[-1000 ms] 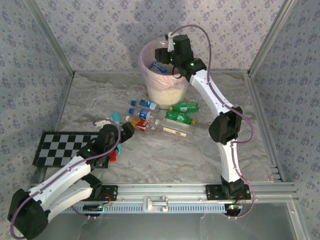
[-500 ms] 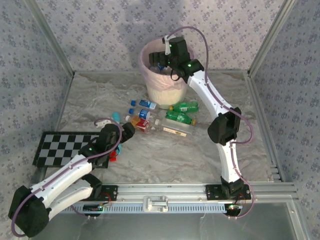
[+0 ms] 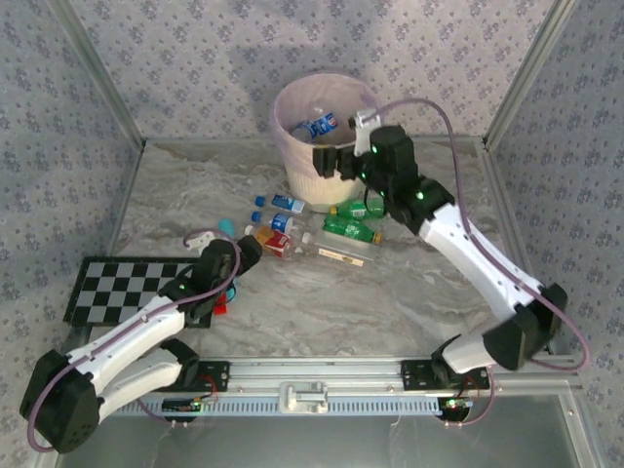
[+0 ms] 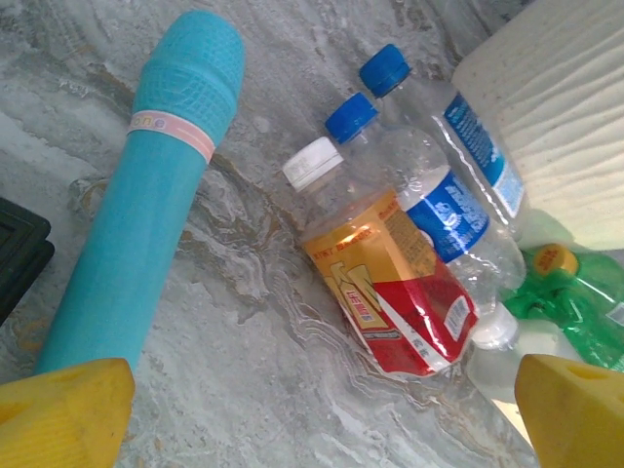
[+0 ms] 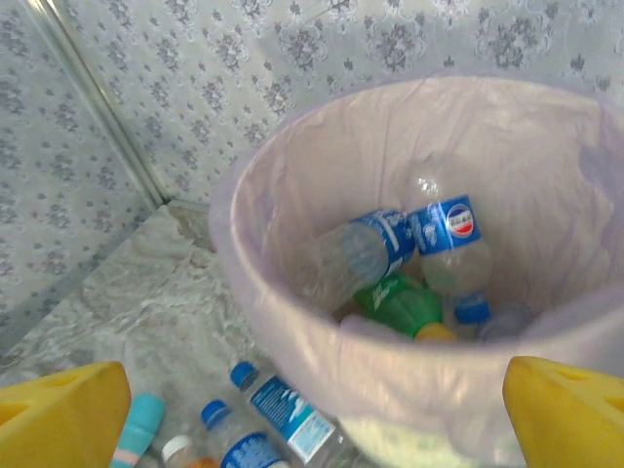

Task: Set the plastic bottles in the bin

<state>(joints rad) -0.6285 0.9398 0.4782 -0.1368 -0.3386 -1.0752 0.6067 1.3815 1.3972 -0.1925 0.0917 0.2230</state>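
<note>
Hovering low over the marbled table, the left gripper is holding its jaws spread wide and is gripping nothing. A teal tool is lying just ahead of its left finger. A red-labelled bottle is lying on its side ahead of the jaws, between the two fingers. Two blue-capped bottles are lying on the far side of it, and a green bottle is lying near the right finger. The right gripper is hanging wide open and empty just before the bin, where several bottles are lying inside, ahead of the jaws.
</note>
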